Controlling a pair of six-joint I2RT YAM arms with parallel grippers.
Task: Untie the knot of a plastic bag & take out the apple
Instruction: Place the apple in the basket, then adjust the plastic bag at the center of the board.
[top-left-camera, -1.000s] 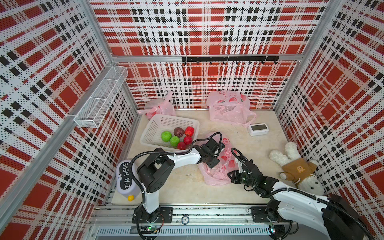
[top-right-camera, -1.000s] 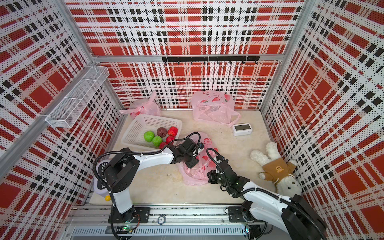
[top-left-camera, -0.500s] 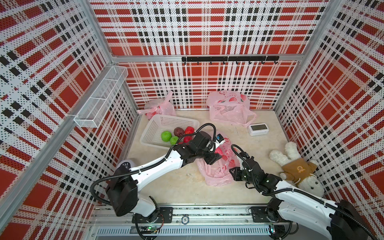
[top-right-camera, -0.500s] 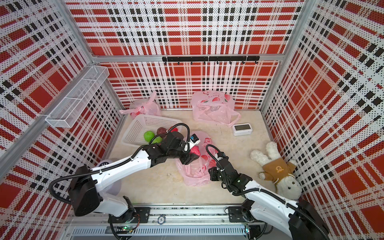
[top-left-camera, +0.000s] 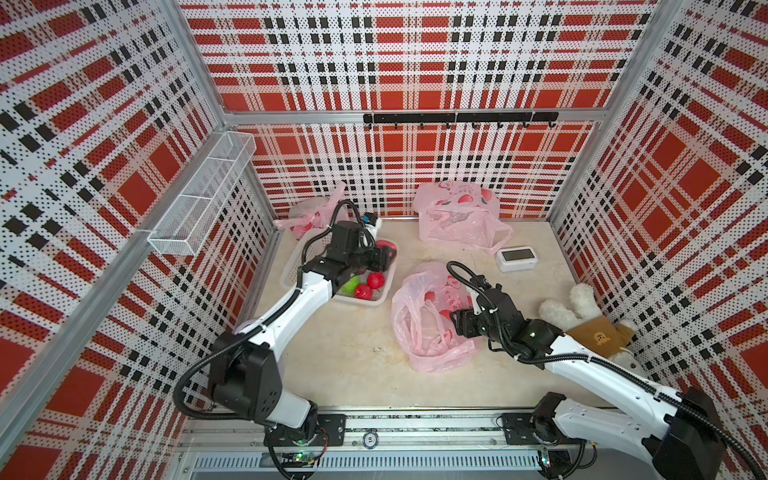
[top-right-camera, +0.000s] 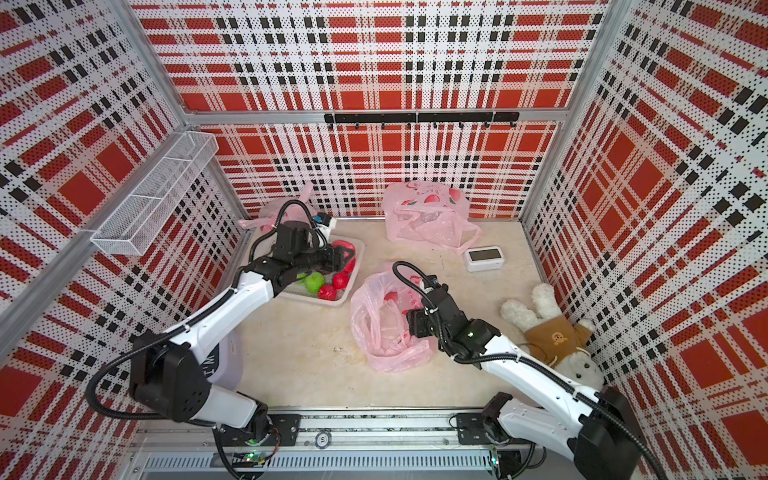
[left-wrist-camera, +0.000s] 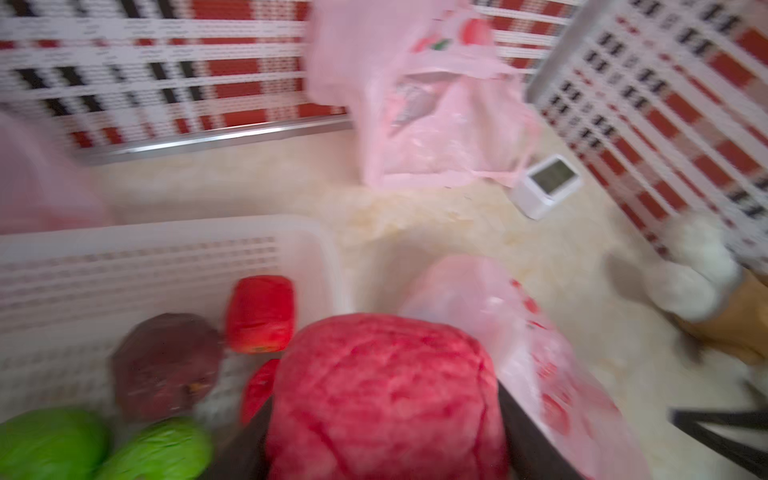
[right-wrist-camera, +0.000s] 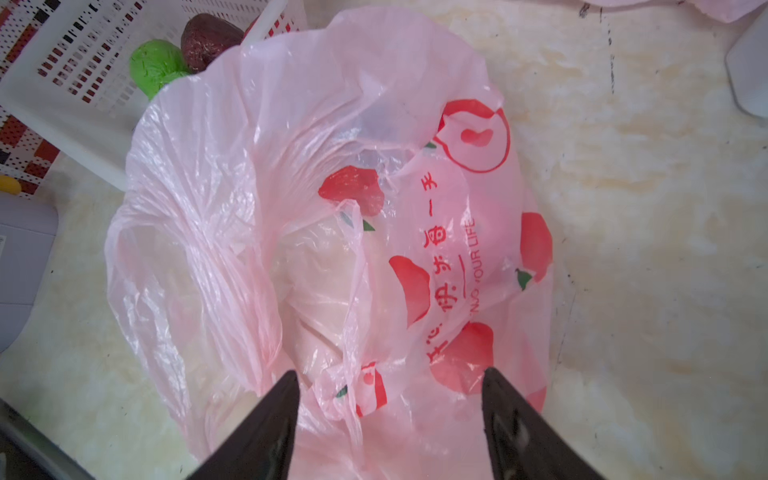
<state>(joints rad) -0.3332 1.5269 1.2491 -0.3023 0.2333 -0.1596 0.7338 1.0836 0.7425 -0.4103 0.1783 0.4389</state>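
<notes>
My left gripper (top-left-camera: 383, 258) (left-wrist-camera: 386, 428) is shut on a red apple (top-left-camera: 387, 248) (top-right-camera: 348, 250) (left-wrist-camera: 382, 395) and holds it above the far right corner of the white basket (top-left-camera: 376, 300) (left-wrist-camera: 166, 228). The pink plastic bag (top-left-camera: 424, 320) (top-right-camera: 382, 324) (right-wrist-camera: 316, 174) lies slack on the table's middle, its mouth open and no knot showing. At the bag's right side, my right gripper (top-left-camera: 459, 323) (right-wrist-camera: 390, 386) is open. Its dark fingers (right-wrist-camera: 282, 407) straddle loose plastic without pinching it.
Green (top-left-camera: 351, 284), red (top-left-camera: 374, 281) and dark brown (left-wrist-camera: 166, 365) fruits lie in the basket. Two more pink bags (top-left-camera: 457, 212) (top-left-camera: 311, 216) sit at the back wall. A white clock (top-left-camera: 517, 257) and plush toy (top-left-camera: 590, 320) occupy the right; a wire shelf (top-left-camera: 199, 199) hangs left.
My left arm has lifted the apple out of the bag and carried it left and back over the basket. My right gripper has opened and let go of the bag.
</notes>
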